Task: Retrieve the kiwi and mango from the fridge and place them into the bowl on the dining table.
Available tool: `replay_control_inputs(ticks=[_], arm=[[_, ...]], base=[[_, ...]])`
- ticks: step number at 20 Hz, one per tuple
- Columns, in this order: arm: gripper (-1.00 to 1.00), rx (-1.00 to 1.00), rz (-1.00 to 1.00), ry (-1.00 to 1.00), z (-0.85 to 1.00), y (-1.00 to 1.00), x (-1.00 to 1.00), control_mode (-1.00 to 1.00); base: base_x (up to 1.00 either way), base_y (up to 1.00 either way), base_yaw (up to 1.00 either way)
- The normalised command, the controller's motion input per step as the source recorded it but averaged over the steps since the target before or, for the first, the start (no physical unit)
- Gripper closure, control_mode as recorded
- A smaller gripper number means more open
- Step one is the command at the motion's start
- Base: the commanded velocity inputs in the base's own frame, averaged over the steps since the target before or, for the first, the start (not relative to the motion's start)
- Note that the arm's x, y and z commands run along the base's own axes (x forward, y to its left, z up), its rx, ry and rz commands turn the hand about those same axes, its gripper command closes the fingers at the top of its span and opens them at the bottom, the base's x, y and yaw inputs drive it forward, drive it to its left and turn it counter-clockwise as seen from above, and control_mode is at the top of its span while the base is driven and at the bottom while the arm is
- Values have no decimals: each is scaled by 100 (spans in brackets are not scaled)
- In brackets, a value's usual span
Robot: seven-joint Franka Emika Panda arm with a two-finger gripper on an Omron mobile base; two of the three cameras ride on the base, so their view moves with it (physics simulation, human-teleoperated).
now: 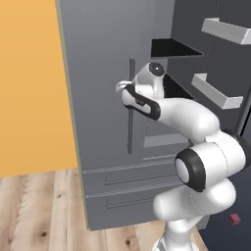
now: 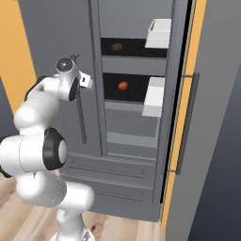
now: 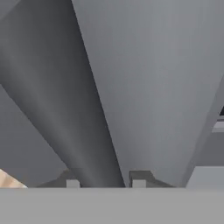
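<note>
progress: early, right door open, left door shut, both fruits unfetched | gripper [image 3: 105, 183]: fingers closed round the left door's handle [image 3: 65, 109] | arm: elbow bent, hand at upper handle on fridge [image 1: 98, 49] | mango [image 2: 123, 85]: middle shelf | kiwi [image 2: 117, 47]: shelf above

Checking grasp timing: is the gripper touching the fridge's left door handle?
Touching: in the hand view both fingertips sit against the handle, which runs between them on the fridge.
</note>
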Motion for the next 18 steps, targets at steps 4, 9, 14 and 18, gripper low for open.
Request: replay_control_inputs(ticks=[4, 9, 14, 18], arm=[[100, -7, 8, 22, 1, 83, -98, -100], [100, -12, 9, 1, 0, 100, -100, -100], [100, -17, 3, -13, 1, 100, -100, -100], [100, -20, 0, -27, 19, 100, -100, -100]], base=[[0, 0, 0], [0, 0, 0], [0, 0, 0], [0, 0, 0]])
